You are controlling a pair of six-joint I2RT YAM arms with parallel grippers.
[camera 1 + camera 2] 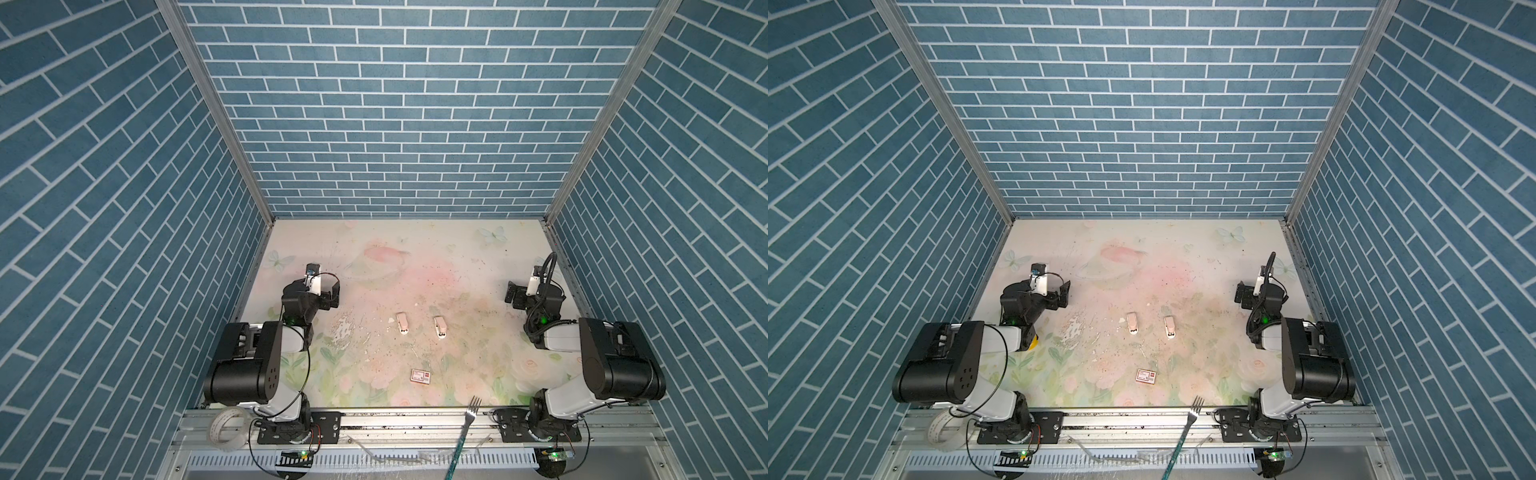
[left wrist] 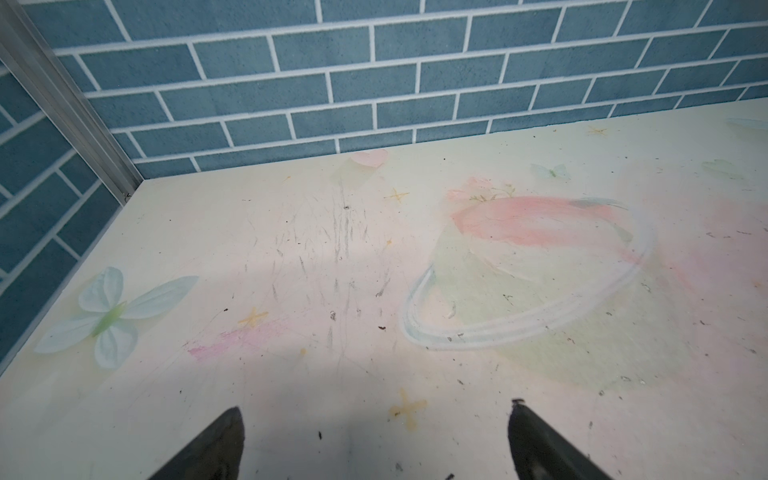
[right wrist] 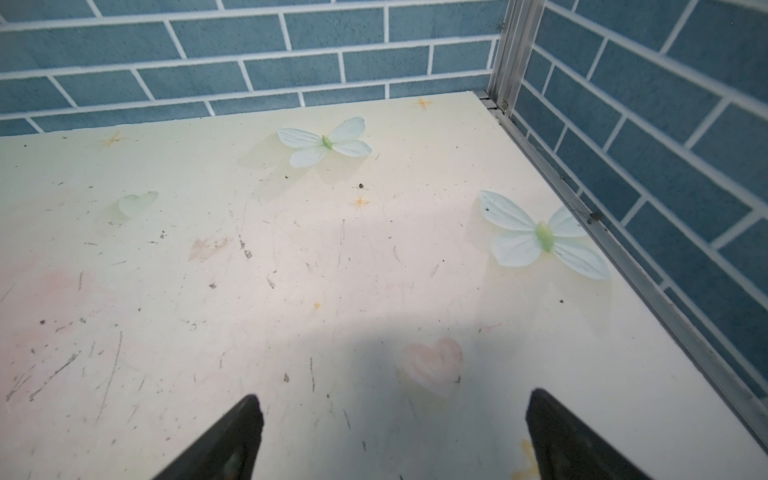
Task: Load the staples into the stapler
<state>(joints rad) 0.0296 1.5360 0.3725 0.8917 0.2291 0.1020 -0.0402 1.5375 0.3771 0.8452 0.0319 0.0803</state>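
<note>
At 9 o'clock on the floral counter [image 1: 415, 249]: left end effector [image 1: 332, 296], spread fully apart and empty, only bare scuffed surface between its dark fingertips [image 2: 224, 440] in the left wrist view. At 3 o'clock: right end effector [image 1: 513, 294], likewise parted wide, nothing gripped, fingertips [image 3: 237, 436] over bare counter near a printed heart. Toward 6 o'clock, in both top views: white-and-red staple box [image 1: 421, 377], lying flat with its label up, well apart from both end effectors; staples themselves not visible. Near the middle: one small pale-pink stapler [image 1: 402, 323] at 11 o'clock from the box, a second stapler [image 1: 439, 326] at 1 o'clock, side by side, not touching. At the 6 o'clock edge: fork [image 1: 468, 420] across the rail, tines on the counter; clear tape roll [image 1: 214, 428] beside the left arm's base.
</note>
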